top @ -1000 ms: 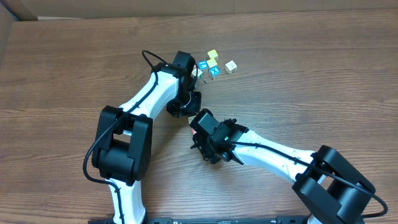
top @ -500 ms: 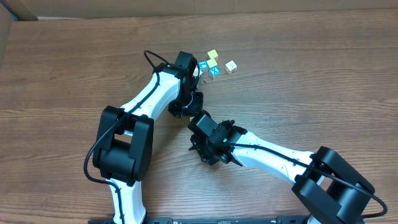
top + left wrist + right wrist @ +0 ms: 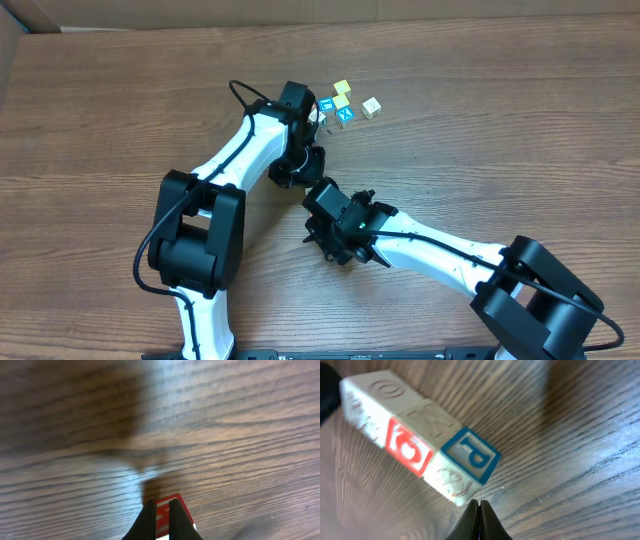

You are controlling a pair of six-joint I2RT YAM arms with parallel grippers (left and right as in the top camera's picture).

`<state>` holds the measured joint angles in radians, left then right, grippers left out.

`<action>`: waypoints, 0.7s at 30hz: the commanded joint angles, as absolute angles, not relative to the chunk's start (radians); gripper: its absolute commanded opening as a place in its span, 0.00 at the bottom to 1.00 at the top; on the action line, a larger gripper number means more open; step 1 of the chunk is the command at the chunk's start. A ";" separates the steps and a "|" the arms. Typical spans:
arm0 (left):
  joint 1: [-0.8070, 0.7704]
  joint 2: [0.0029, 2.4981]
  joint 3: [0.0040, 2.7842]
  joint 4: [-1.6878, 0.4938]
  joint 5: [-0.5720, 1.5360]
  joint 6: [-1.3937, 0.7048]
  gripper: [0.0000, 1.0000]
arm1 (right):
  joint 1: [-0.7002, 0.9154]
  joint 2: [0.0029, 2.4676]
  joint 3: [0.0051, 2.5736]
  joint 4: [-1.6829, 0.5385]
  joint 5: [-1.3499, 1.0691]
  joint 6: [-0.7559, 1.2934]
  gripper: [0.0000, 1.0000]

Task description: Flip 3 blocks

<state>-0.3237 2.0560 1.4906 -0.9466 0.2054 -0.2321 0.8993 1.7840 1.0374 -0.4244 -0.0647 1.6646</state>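
Observation:
Three blocks lie in a row in the right wrist view: a cream one, a middle one with a red ring face, and a near one with a blue letter on top. My right gripper is shut and empty, its tips just in front of the near block's lower corner. In the left wrist view my left gripper is shut, its tips over a red block face without gripping it. From overhead the two wrists meet mid-table and hide the row.
A cluster of other small cubes sits beyond the left wrist: two yellow, two blue-faced, and a cream one. Both white arms cross the wooden table.
The right gripper has closed the last bit and its wrist has crept up-left toward the left wrist, covering a red spot seen between them earlier. The left arm has barely moved.

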 commanded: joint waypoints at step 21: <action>-0.013 1.910 1.865 -1.265 -0.015 -0.509 0.04 | 0.234 1.534 1.291 -0.970 -0.020 0.240 0.56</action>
<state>-0.0528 1.9465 1.8408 -1.2350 0.0170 -0.4721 0.3241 1.5463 1.2755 -0.9802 -0.0219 0.4248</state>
